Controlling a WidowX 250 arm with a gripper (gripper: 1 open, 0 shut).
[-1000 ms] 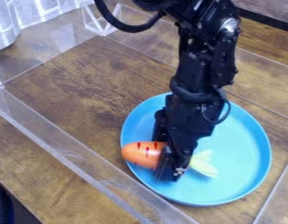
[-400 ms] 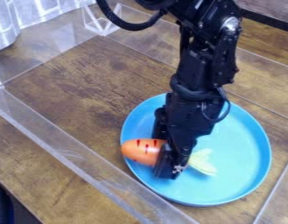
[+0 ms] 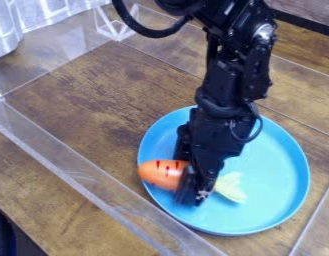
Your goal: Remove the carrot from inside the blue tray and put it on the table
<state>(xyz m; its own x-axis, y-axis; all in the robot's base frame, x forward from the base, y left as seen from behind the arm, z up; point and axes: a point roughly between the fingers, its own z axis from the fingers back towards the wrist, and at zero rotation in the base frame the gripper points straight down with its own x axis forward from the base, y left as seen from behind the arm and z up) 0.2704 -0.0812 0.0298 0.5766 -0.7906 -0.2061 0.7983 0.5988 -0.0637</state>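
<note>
The orange carrot (image 3: 161,172) with dark stripes lies inside the blue tray (image 3: 280,165), near its left rim, its pale green leafy tip (image 3: 232,187) poking out to the right of the gripper. The black gripper (image 3: 196,190) points steeply down into the tray and is shut on the carrot's middle. The fingertips rest low against the tray floor. The dark wood table (image 3: 100,100) surrounds the tray.
A clear plastic barrier strip (image 3: 67,170) runs diagonally along the table's front-left edge. The black arm (image 3: 234,70) rises from the tray toward the top of the view. Pale objects (image 3: 7,35) stand at the top left corner.
</note>
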